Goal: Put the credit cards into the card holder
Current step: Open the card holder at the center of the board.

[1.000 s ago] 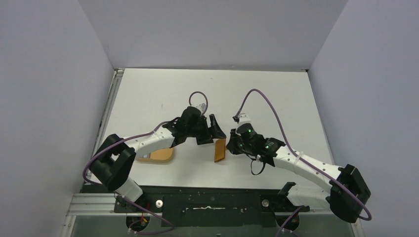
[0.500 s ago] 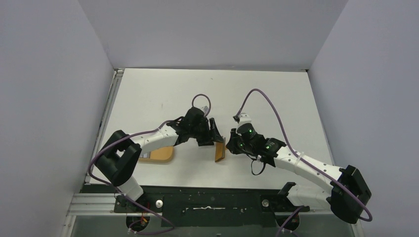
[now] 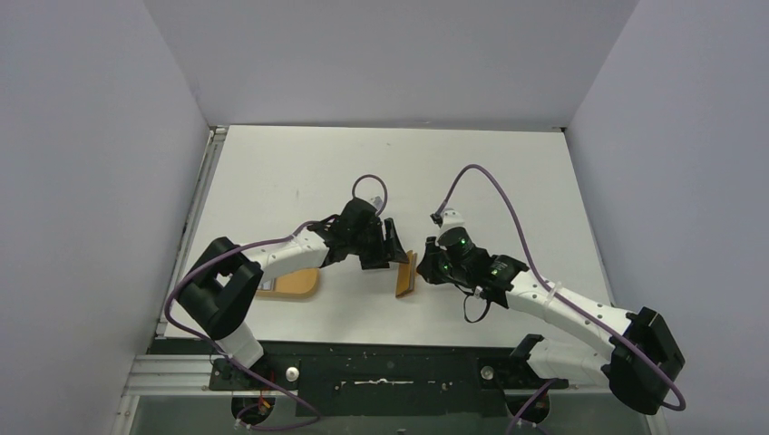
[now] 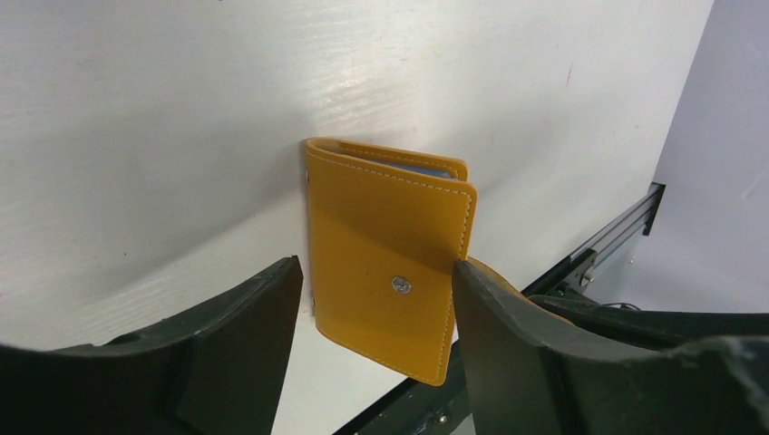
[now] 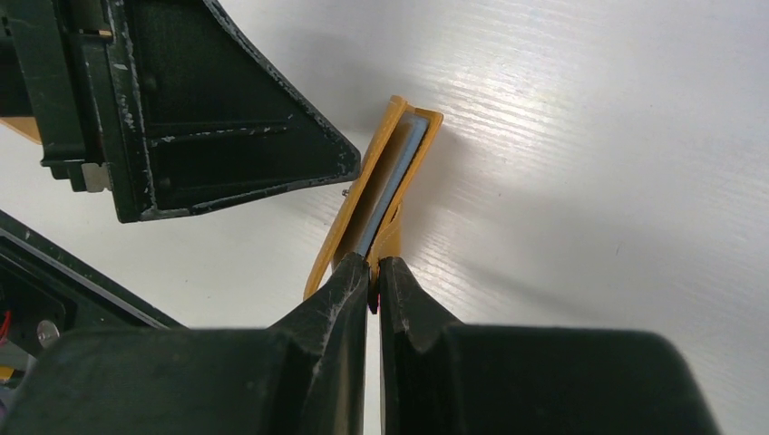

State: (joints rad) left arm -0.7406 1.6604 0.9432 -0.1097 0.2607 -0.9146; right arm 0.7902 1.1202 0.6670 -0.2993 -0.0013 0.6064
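The card holder (image 3: 404, 275) is a tan-orange leather wallet that is held up on edge over the white table between the two arms. My right gripper (image 3: 423, 267) is shut on its near edge. In the right wrist view the right gripper (image 5: 373, 272) pinches the card holder (image 5: 381, 195), and a grey-blue credit card (image 5: 396, 181) sits between its leaves. My left gripper (image 3: 392, 246) is open beside it. In the left wrist view the left gripper (image 4: 376, 299) straddles the card holder (image 4: 385, 240), with one finger (image 4: 535, 335) against its edge. A snap stud (image 4: 401, 285) shows on its face.
The orange oval tray (image 3: 297, 283) lies on the table under the left forearm, with a pale strip at its left end. The table's near edge and black rail (image 3: 381, 362) run in front of the card holder. Grey walls enclose the table.
My left gripper has moved a little nearer to the card holder and its arm has swung lower. My right gripper keeps its hold, and the card holder has barely shifted.
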